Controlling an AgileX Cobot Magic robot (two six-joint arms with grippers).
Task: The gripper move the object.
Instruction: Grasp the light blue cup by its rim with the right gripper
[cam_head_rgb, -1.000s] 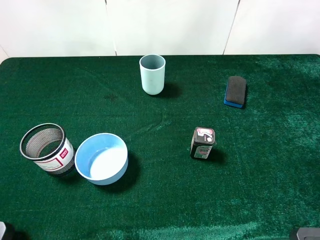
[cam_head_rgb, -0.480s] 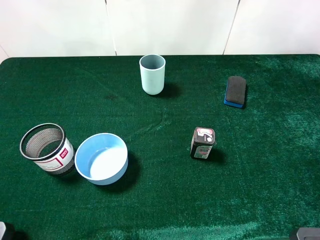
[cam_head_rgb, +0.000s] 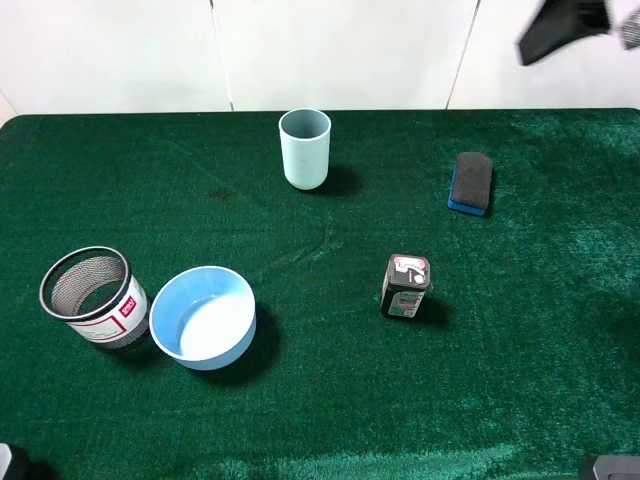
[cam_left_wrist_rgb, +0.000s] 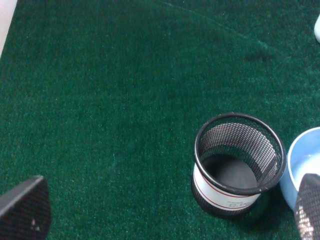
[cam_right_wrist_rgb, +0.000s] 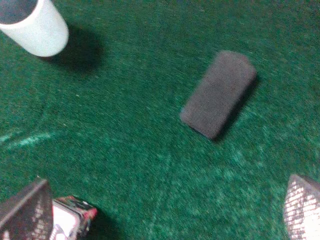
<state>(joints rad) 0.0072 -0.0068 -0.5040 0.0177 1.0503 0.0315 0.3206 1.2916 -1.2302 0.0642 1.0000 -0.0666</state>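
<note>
Green felt table (cam_head_rgb: 320, 410), white panelled wall (cam_head_rgb: 340, 50) behind far edge.

Cup (cam_head_rgb: 305, 148): pale blue-green, tall, slightly tapered, no handle. Upright, mouth up, near far edge, a little left of centre in high view. Nothing touching it, both grippers well apart from it.

Mesh cup (cam_head_rgb: 93, 298): black wire, white band with red line round base, upright at near left. Blue bowl (cam_head_rgb: 203, 318) just beside it on the right, wide and shallow; touching or not, cannot tell.

Small dark tin (cam_head_rgb: 406, 286): upright, red-and-white label on top, right of centre, alone on felt.

Eraser (cam_head_rgb: 471, 183): dark pad on blue base, lying flat toward far right, well apart from cup and tin.

Left gripper (cam_left_wrist_rgb: 166, 210): jaws spread wide, nothing between them. Over felt at near left, mesh cup just ahead, bowl rim at side.

Right gripper (cam_right_wrist_rgb: 162, 210): jaws likewise released, wide apart, empty. Raised above right half of table; eraser, tin and cup all below in wrist view, none in contact. View slightly blurred.

Right arm (cam_head_rgb: 562, 28): dark blurred shape at upper right corner of high view, against wall; no detail readable.
</note>
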